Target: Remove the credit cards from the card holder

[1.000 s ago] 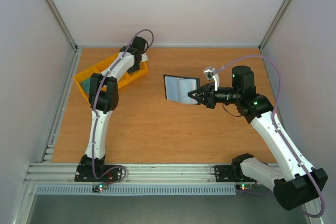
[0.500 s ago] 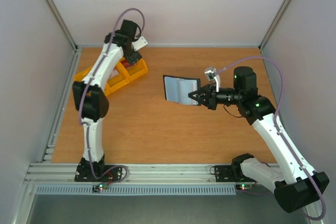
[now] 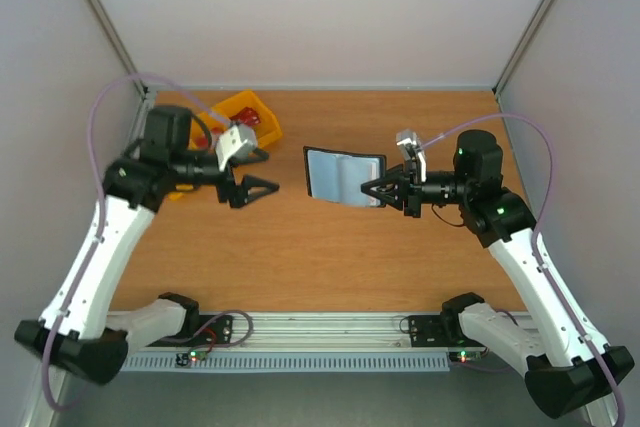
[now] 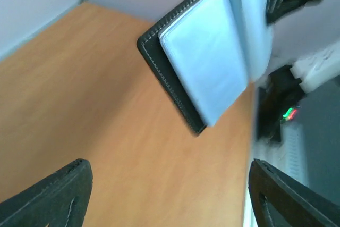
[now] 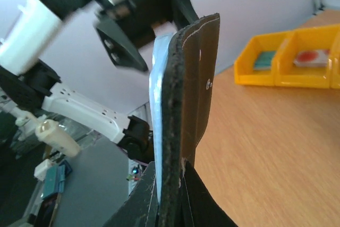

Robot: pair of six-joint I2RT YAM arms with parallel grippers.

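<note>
Black bifold card holder (image 3: 342, 177) with grey-blue lining, held open, its right edge pinched by the right gripper (image 3: 372, 188). Left of the holder, the left gripper (image 3: 262, 190) hovers, fingers spread; it should close squarely on the holder's left edge.

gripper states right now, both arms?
Left gripper: open, empty.
Right gripper: closed, holding the wallet.

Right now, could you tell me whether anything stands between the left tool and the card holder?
Nothing visible does: only a stretch of table lies between the open left tool and the open card holder, which the right tool holds by its edge.
</note>
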